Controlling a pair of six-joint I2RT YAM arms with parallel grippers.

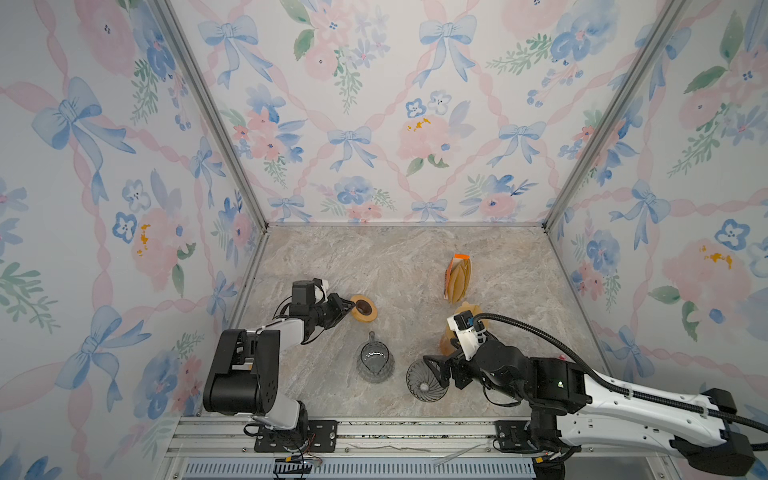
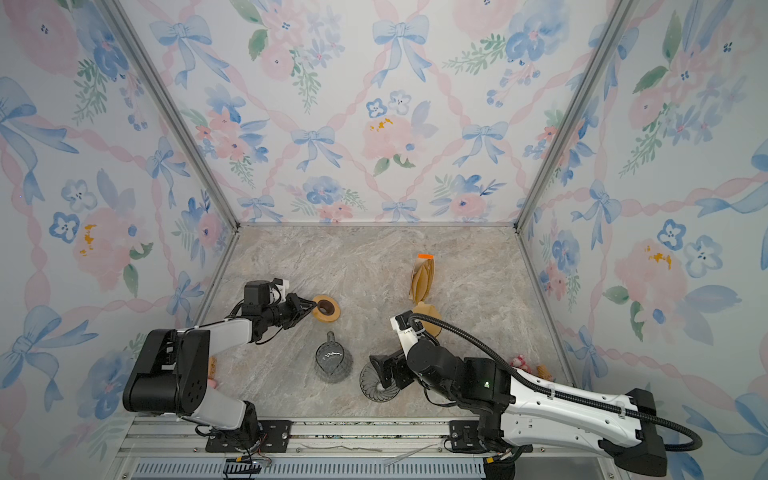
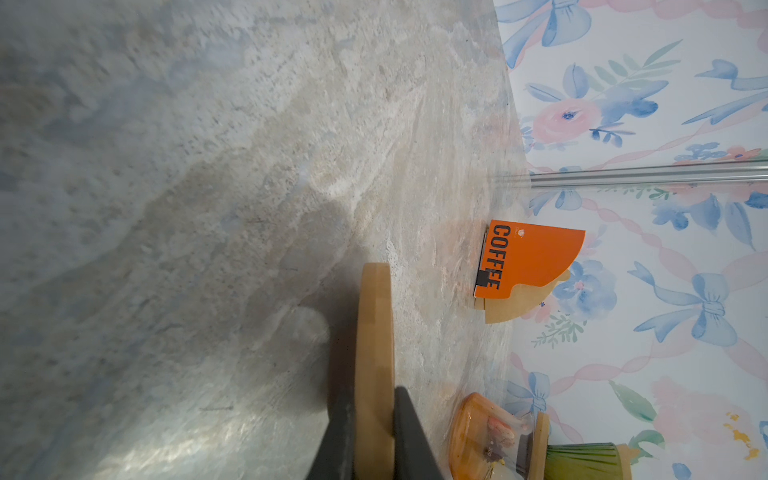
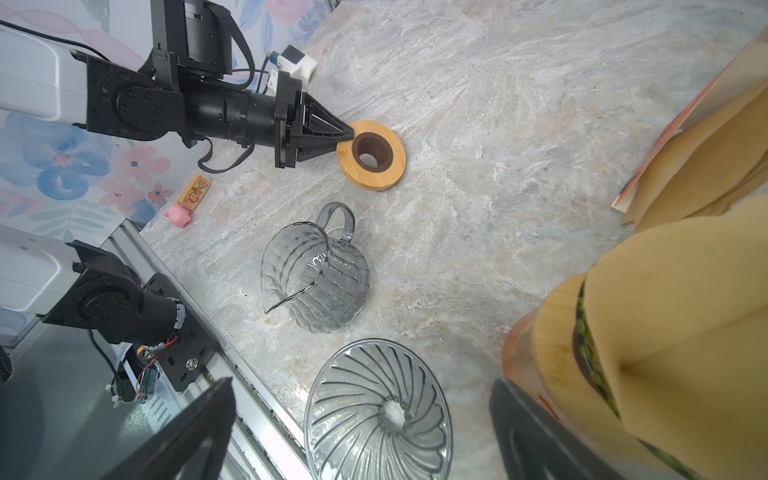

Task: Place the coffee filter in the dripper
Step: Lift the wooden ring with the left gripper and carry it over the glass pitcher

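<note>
The glass dripper (image 1: 426,382) (image 2: 376,384) (image 4: 378,411) stands near the table's front edge. My right gripper (image 1: 441,370) (image 2: 385,369) (image 4: 359,399) hangs open over it, one finger on each side, holding nothing. Brown paper coffee filters stand in an orange "COFFEE" pack (image 1: 457,276) (image 2: 423,276) (image 3: 528,266) at the back right. One loose filter (image 1: 467,311) (image 2: 428,316) (image 4: 685,311) lies on top of an orange jar. My left gripper (image 1: 352,307) (image 2: 315,305) (image 3: 372,395) (image 4: 349,135) is shut on the rim of a wooden ring (image 1: 365,308) (image 2: 327,308) (image 3: 374,332) (image 4: 371,156).
A ribbed glass carafe (image 1: 374,361) (image 2: 332,361) (image 4: 316,274) stands between the ring and the dripper. The orange jar (image 4: 519,353) (image 3: 482,436) is right behind my right gripper. A pink toy (image 4: 178,216) and a small wooden block (image 4: 194,194) lie by the left wall.
</note>
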